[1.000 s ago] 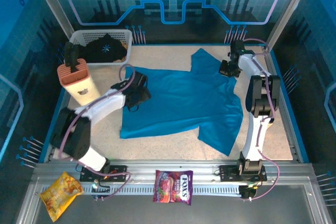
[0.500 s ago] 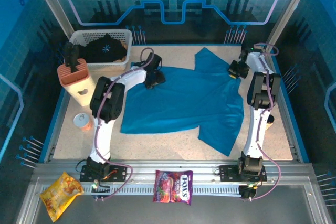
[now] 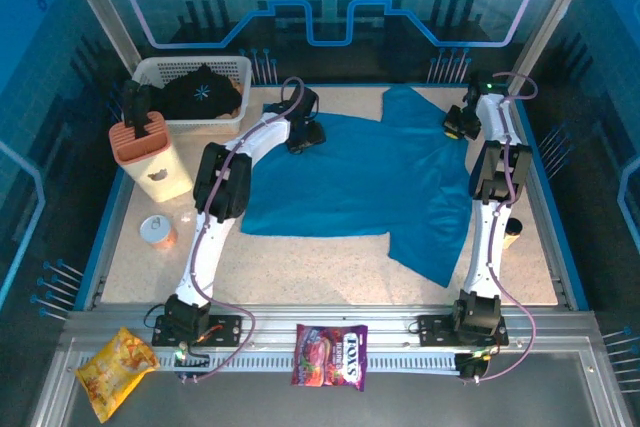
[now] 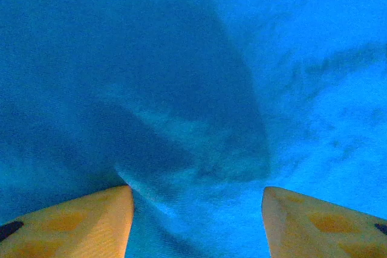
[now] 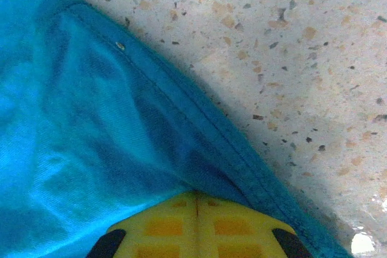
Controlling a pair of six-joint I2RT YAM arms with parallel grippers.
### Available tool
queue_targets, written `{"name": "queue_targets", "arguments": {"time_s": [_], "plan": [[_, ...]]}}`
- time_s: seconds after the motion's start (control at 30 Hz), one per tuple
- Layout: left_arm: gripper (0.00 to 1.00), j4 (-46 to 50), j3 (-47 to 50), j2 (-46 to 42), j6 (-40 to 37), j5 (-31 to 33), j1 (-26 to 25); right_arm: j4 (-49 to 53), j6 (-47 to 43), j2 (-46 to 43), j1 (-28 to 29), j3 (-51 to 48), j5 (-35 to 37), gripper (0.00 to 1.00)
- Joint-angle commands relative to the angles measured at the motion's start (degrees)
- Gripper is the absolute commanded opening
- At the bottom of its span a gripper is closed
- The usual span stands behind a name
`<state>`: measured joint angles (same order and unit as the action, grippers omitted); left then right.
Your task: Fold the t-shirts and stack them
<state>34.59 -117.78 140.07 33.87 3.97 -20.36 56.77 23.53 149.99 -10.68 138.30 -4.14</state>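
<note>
The teal t-shirt [image 3: 370, 187] lies spread over the middle of the table, one sleeve pointing to the front right. My left gripper [image 3: 303, 134] sits on its back left corner. In the left wrist view its yellow fingers [image 4: 91, 222] stand apart, and the left gripper [image 4: 195, 193] is open with a wrinkle of teal cloth [image 4: 199, 89] between them. My right gripper [image 3: 456, 126] is at the shirt's back right corner. The right gripper [image 5: 196, 196] is shut on the shirt beside its hem [image 5: 199, 125]. The black t-shirt [image 3: 200, 93] with a pale starburst lies in the white basket [image 3: 243, 69].
An orange holder [image 3: 150, 152] stands left of the shirt, with a small can [image 3: 157, 231] in front of it. A small orange object [image 3: 513, 229] sits by the right arm. Two snack bags [image 3: 118, 367] [image 3: 329, 355] lie on the front rail.
Both grippers have moved toward the back of the table. The teal shirt has slid back and to the right with them. The left arm has stretched out to the shirt's back left corner.
</note>
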Motion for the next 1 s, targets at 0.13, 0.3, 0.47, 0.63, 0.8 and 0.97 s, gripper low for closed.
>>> {"name": "queue_targets", "arguments": {"time_s": [0.13, 0.3, 0.47, 0.63, 0.8, 0.97], "plan": [[0.60, -2.0, 9.2, -10.6, -2.5, 3.9, 0.8, -1.9, -4.3, -11.4, 1.2, -15.5, -0.6, 0.03], [0.60, -5.1, 17.7, -11.9, -0.7, 2.0, 1.1, -3.8, -3.4, -19.7, 1.7, -27.2, 0.2, 0.04], [0.59, -11.1, 30.1, -14.0, 2.6, -1.2, 0.9, -5.5, -2.4, -22.9, 1.6, -36.0, 1.3, 0.03], [0.59, -14.2, 38.6, -17.5, 3.3, -1.4, 0.9, -4.7, -1.2, -25.1, 1.4, -39.7, 2.5, 0.02], [0.59, -16.1, 44.0, -19.8, 3.4, -2.7, 0.4, -6.1, -0.3, -32.7, 1.4, -46.9, 3.6, 0.08], [0.59, -17.8, 49.3, -23.6, 4.0, -2.3, -0.8, -6.3, -0.8, -39.9, 1.4, -53.4, 5.8, 0.12]]}}
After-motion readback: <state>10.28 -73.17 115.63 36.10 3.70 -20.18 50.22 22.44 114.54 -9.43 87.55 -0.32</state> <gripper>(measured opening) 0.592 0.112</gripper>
